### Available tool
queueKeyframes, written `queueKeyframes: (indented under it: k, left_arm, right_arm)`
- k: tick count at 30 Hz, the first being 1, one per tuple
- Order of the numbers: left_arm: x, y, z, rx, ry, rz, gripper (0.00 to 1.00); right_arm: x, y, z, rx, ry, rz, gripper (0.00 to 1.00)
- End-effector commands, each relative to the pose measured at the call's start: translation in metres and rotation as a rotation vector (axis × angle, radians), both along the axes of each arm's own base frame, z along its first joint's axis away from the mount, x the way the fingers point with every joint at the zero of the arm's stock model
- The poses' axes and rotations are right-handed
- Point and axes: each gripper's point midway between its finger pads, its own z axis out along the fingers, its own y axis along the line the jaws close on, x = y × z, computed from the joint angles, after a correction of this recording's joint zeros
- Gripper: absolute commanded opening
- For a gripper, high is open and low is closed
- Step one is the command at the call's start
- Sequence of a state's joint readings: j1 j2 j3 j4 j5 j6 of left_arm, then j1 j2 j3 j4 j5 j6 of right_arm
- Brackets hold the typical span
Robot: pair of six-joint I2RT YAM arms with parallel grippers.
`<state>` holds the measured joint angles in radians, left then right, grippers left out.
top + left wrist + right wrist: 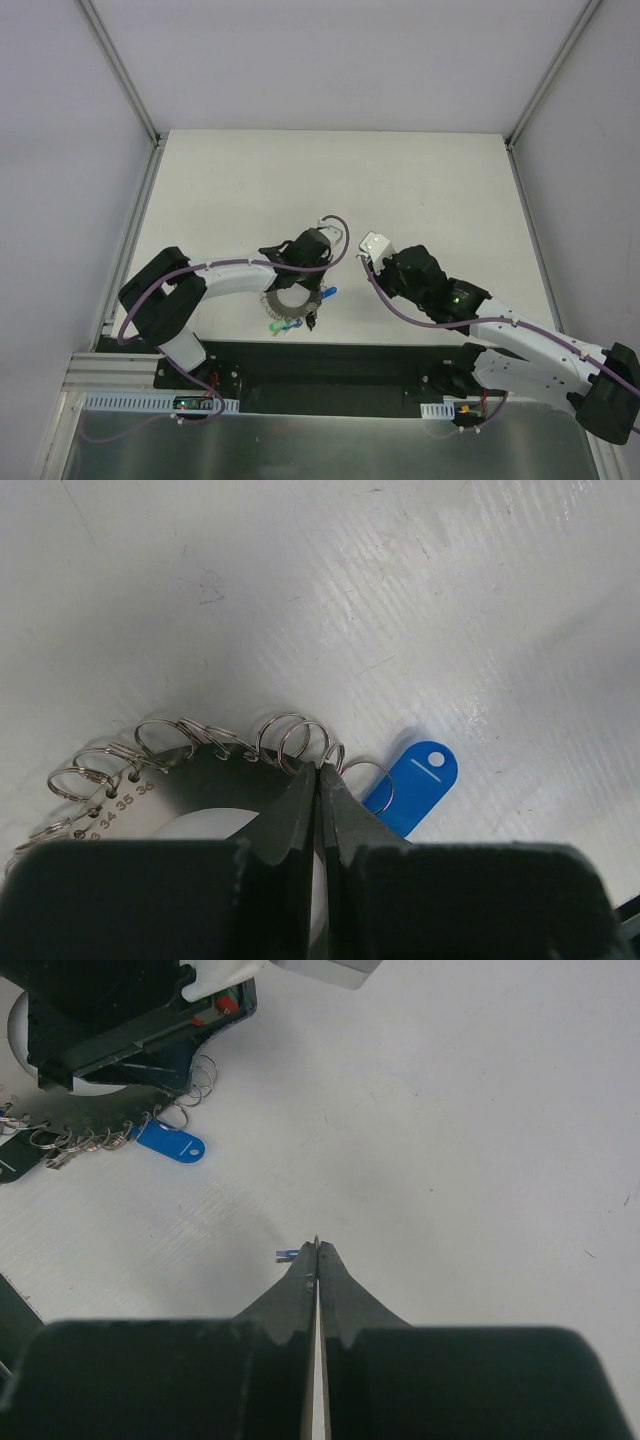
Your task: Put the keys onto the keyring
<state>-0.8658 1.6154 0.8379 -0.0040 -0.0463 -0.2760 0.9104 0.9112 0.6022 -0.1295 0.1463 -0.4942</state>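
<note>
Both grippers closed, keyring low in the middle of the table

In the top view we see the keyring [290, 300] lying flat at lower centre, close to the table's [400, 180] bottom edge. The blue key tag [329, 293] is at its right rim, and the green key [280, 326] and dark key [312, 321] are at its lower rim. The left gripper [320, 772] has its jaws pressed together, tips on the ring's outer edge among the small wire loops. We cannot tell whether a loop is pinched. The right gripper [317, 1252] is closed on a small, thin key over bare table, right of the ring and well apart from it, with a tiny blue bit [285, 1254] just left of its tip. The whole upper half of the table lies open up to the frame rails.
</note>
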Motion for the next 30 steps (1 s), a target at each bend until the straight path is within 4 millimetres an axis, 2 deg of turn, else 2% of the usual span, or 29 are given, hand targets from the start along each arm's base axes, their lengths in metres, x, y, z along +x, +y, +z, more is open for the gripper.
queueKeyframes:
  k: [1, 3, 6, 7, 8, 10, 11, 12, 14, 16, 17, 18, 19, 20, 22, 24, 25, 26, 28, 29, 30]
  left_arm:
    - [0.008, -0.004, 0.017, 0.027, -0.092, -0.056, 0.0]
    - [0.009, -0.005, 0.02, 0.024, -0.106, -0.059, 0.0]
    - [0.009, -0.009, 0.035, -0.034, -0.158, -0.077, 0.0]
    - [0.01, -0.011, 0.05, -0.075, -0.198, -0.086, 0.0]
    - [0.006, -0.007, 0.05, -0.083, -0.21, -0.099, 0.0]
    - [0.006, -0.013, 0.075, -0.165, -0.295, -0.14, 0.0]
    - [0.001, -0.008, 0.072, -0.169, -0.306, -0.159, 0.0]
    - [0.002, -0.014, 0.09, -0.228, -0.369, -0.191, 0.0]
    - [-0.002, -0.009, 0.089, -0.245, -0.402, -0.211, 0.0]
    - [-0.01, -0.017, 0.104, -0.33, -0.455, -0.284, 0.0]
    - [-0.015, -0.014, 0.097, -0.33, -0.468, -0.318, 0.0]
    - [-0.017, -0.013, 0.103, -0.356, -0.497, -0.338, 0.0]
    - [-0.018, -0.02, 0.119, -0.429, -0.547, -0.369, 0.0]
    - [-0.024, -0.016, 0.111, -0.443, -0.547, -0.381, 0.0]
    - [-0.027, -0.015, 0.123, -0.515, -0.605, -0.424, 0.0]
    - [-0.043, -0.018, 0.132, -0.598, -0.655, -0.526, 0.0]
    - [-0.042, -0.015, 0.133, -0.612, -0.667, -0.537, 0.0]
    - [-0.052, -0.017, 0.139, -0.658, -0.683, -0.599, 0.0]
    - [-0.057, -0.015, 0.142, -0.697, -0.685, -0.644, 0.0]
    - [-0.054, -0.01, 0.142, -0.706, -0.685, -0.644, 0.0]
    - [-0.063, -0.011, 0.145, -0.745, -0.678, -0.697, 0.0]
  right_arm:
    - [0.007, 0.006, 0.024, 0.05, -0.034, -0.019, 0.01]
    - [0.006, 0.006, 0.024, 0.048, -0.034, -0.019, 0.01]
    - [0.006, 0.007, 0.026, 0.056, -0.039, -0.017, 0.01]
    - [0.006, 0.007, 0.027, 0.059, -0.04, -0.016, 0.01]
    - [0.005, 0.006, 0.028, 0.065, -0.042, -0.013, 0.01]
    - [0.003, 0.008, 0.031, 0.082, -0.045, 0.002, 0.01]
    - [0.001, 0.008, 0.033, 0.092, -0.049, 0.012, 0.01]
    - [-0.002, 0.011, 0.036, 0.107, -0.048, 0.033, 0.01]
    - [-0.005, 0.013, 0.039, 0.127, -0.053, 0.053, 0.01]
    - [-0.01, 0.015, 0.044, 0.151, -0.058, 0.082, 0.01]
    - [-0.011, 0.016, 0.047, 0.164, -0.064, 0.091, 0.01]
    - [-0.015, 0.019, 0.046, 0.172, -0.058, 0.115, 0.01]
    - [-0.017, 0.02, 0.05, 0.184, -0.064, 0.126, 0.01]
    - [-0.017, 0.02, 0.052, 0.191, -0.071, 0.128, 0.01]
    - [-0.025, 0.027, 0.052, 0.204, -0.055, 0.189, 0.01]
    - [-0.03, 0.031, 0.052, 0.211, -0.05, 0.229, 0.01]
    - [-0.032, 0.033, 0.052, 0.212, -0.051, 0.246, 0.01]
    - [-0.033, 0.035, 0.053, 0.219, -0.054, 0.26, 0.01]
    - [-0.039, 0.04, 0.054, 0.229, -0.05, 0.307, 0.01]
    - [-0.04, 0.041, 0.055, 0.228, -0.051, 0.321, 0.01]
    - [-0.044, 0.044, 0.054, 0.231, -0.043, 0.348, 0.01]
